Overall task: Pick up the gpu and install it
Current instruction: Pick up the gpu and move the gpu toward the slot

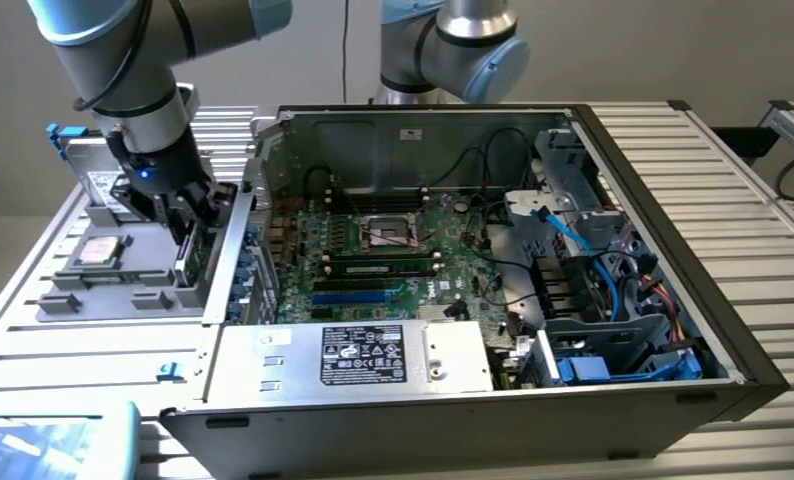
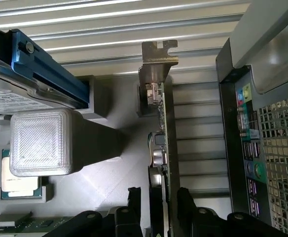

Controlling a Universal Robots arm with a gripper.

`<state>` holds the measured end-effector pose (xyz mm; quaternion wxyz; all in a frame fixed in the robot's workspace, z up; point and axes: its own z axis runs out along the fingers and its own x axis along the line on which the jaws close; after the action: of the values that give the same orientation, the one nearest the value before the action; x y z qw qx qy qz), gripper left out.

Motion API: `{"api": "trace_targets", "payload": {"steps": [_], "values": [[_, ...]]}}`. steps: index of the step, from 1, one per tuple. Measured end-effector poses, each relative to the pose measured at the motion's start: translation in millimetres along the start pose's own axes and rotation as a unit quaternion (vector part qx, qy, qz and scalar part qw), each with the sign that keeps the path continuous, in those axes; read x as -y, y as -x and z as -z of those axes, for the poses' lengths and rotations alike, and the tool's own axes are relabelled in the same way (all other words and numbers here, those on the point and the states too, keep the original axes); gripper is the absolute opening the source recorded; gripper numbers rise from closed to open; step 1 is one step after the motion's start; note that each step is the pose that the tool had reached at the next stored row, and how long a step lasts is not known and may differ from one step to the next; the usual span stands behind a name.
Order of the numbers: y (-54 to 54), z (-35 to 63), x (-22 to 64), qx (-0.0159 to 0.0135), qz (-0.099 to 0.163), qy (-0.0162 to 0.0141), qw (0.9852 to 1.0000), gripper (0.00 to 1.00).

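While the claw (image 2: 158,200) straddles the gpu (image 2: 166,131), the computer case (image 2: 233,128) stands close beside.

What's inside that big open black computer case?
A green motherboard with a square silver processor socket, blue cables and a labelled silver power supply box. Whatever lies beneath that box is hidden.

A grey parts tray (image 1: 117,278) holding a processor chip (image 1: 100,250) sits beside an open computer case (image 1: 370,140).

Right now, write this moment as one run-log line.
gripper: open, straddling gpu | gpu: on edge in gray tray | computer case: open
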<state>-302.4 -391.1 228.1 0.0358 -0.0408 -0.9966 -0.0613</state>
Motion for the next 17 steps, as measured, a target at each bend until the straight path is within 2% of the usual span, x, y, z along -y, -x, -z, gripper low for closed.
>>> {"api": "trace_targets", "payload": {"steps": [5,17], "values": [[1.0,-2.5,0.2,0.0,0.0,0.001,1.0,0.44],[1.7,-4.3,0.3,-0.0017,0.001,0.0008,1.0,0.44]]}}
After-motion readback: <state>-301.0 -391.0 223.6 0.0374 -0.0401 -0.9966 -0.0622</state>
